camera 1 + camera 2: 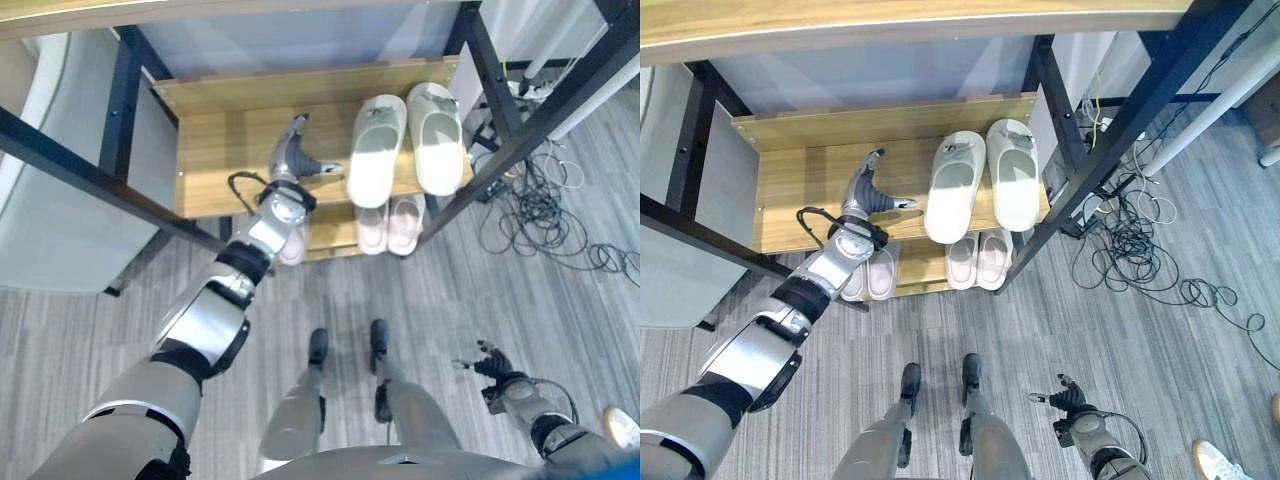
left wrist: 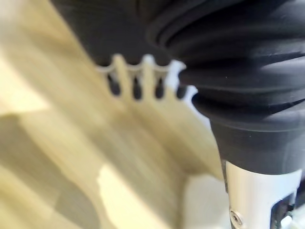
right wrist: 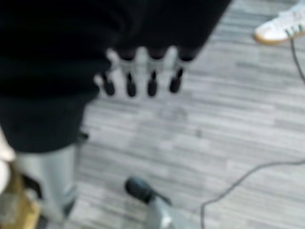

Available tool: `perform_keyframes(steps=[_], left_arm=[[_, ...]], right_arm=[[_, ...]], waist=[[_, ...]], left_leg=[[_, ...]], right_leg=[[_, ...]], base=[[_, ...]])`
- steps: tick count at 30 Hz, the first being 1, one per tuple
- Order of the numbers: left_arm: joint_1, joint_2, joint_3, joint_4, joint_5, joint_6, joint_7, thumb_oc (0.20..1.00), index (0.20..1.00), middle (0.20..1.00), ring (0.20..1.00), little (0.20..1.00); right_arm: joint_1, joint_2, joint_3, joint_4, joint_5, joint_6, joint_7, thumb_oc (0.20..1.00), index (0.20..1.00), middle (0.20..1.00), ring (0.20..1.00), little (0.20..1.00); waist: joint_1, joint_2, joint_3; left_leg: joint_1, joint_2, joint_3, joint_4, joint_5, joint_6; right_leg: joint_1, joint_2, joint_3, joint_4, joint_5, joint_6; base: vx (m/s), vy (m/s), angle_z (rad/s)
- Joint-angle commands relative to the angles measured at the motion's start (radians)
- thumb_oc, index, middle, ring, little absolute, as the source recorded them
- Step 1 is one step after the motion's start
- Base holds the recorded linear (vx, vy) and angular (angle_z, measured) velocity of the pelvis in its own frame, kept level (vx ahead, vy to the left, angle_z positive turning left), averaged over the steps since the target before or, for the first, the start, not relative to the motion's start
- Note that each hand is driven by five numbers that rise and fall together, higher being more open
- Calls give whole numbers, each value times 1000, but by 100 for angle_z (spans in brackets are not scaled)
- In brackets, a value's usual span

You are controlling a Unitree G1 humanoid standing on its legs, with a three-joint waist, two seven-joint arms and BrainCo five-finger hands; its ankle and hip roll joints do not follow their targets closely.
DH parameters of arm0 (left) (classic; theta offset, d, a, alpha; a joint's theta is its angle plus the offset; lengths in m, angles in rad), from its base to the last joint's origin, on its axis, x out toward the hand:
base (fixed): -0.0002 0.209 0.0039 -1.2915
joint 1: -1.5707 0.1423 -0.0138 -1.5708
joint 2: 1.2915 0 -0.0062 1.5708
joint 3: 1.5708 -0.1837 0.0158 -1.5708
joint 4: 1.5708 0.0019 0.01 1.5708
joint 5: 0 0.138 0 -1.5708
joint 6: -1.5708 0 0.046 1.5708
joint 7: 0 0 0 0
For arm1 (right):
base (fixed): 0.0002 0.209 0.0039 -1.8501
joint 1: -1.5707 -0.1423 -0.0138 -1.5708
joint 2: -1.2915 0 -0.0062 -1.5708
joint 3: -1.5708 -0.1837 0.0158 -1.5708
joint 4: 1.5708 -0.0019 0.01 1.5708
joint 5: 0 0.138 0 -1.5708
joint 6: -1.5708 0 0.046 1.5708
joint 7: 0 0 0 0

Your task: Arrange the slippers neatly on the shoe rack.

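Item: white slippers (image 1: 405,145), one pair, lying on the shoe rack (image 1: 215,150) upper shelf toward its right edge, toes toward the back.

Your left hand (image 1: 293,152) is hovering just beside the left slipper, fingers straight and holding nothing. You are not touching it; press gently sideways so it sits parallel to its partner. Pink slippers (image 1: 390,225) are occupying the lower shelf. Your right hand (image 1: 490,366) is hanging relaxed and unclenched over the floor (image 1: 500,290).

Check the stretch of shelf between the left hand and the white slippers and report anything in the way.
Nothing visible stands between them. The left hand is open over bare wood of the upper shelf, thumb toward the near white slipper, which lies beside the second white slipper.
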Motion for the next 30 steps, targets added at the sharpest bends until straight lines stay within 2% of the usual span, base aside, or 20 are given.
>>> perform_keyframes(steps=[1, 8, 14, 22, 30], left_arm=[[-84, 38, 45, -30, 121, -19, 48, 1000, 1000, 1000, 1000, 1000], [-49, 45, 29, -76, 207, -5, 48, 1000, 1000, 1000, 1000, 1000], [-14, -19, 8, -86, 231, -5, 48, 1000, 1000, 1000, 1000, 1000], [0, -96, -5, -67, 176, -19, 41, 1000, 1000, 1000, 1000, 1000], [11, -139, -19, -54, 125, -35, 30, 1000, 1000, 1000, 1000, 1000]], right_arm=[[5, -15, -4, -46, 0, -13, -8, 1000, 1000, 1000, 1000, 1000], [13, -14, 1, -59, -6, -20, -13, 1000, 1000, 1000, 1000, 1000], [15, -9, -5, -56, 7, -20, -17, 1000, 1000, 1000, 1000, 1000], [12, -14, -3, -50, 12, -15, -21, 1000, 1000, 1000, 1000, 1000], [2, -16, 3, -45, 14, -8, -21, 1000, 1000, 1000, 1000, 1000]], waist=[[13, 20, 62], [11, 11, 69], [8, 7, 76], [2, 7, 84], [0, 12, 83]], left_leg=[[-33, 50, -29, 15, -59, -5], [-35, 52, -28, 20, -60, -4], [-35, 52, -24, 23, -62, -3], [-39, 52, -25, 32, -62, -2], [-39, 54, -24, 35, -60, -1]], right_leg=[[28, -58, 14, 67, -137, 67], [26, -56, 17, 73, -139, 65], [20, -56, 22, 79, -140, 63], [14, -54, 27, 86, -140, 60], [12, -52, 32, 89, -141, 57]], base=[[0, 0, 0], [0, 0, 0], [-1, 0, -1], [0, 0, 0], [0, 0, 0]])
